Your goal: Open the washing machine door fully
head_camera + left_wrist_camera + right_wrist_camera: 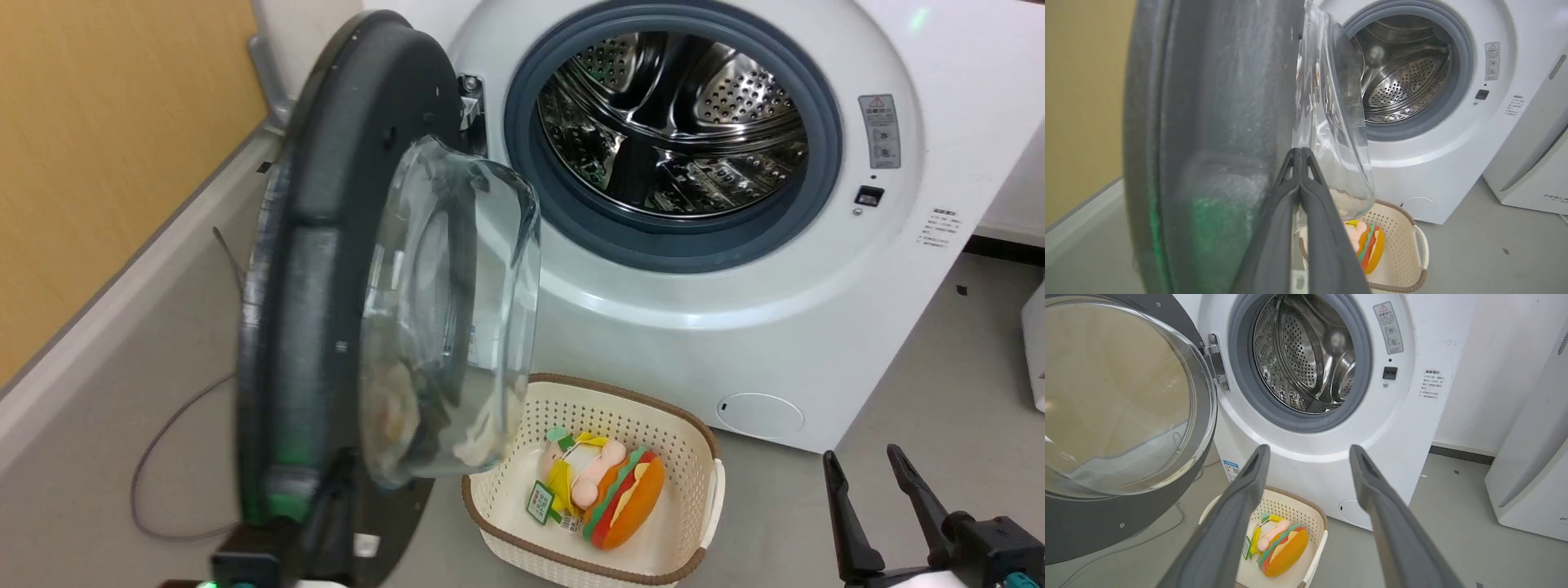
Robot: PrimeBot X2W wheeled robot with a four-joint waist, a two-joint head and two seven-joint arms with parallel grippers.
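Observation:
The washing machine (735,327) stands ahead, its steel drum (669,122) and grey gasket exposed. The washing machine door (326,245) is swung far out on its left hinge and stands nearly edge-on to me, its clear glass bowl (457,310) bulging to the right. My left gripper (331,490) is shut, its fingers pressed together with the tips (1300,152) against the door's matte inner face beside the glass. At the lower right, my right gripper (861,457) is open and holds nothing, away from the door. In the right wrist view the door's inner side (1086,531) is at the left.
A cream basket (702,433) holding a plush hot dog toy (620,490) sits on the floor below the drum opening, just right of the door. A thin cable (155,457) loops on the floor at left by the yellow wall (98,163). A white appliance (1535,163) stands at the right.

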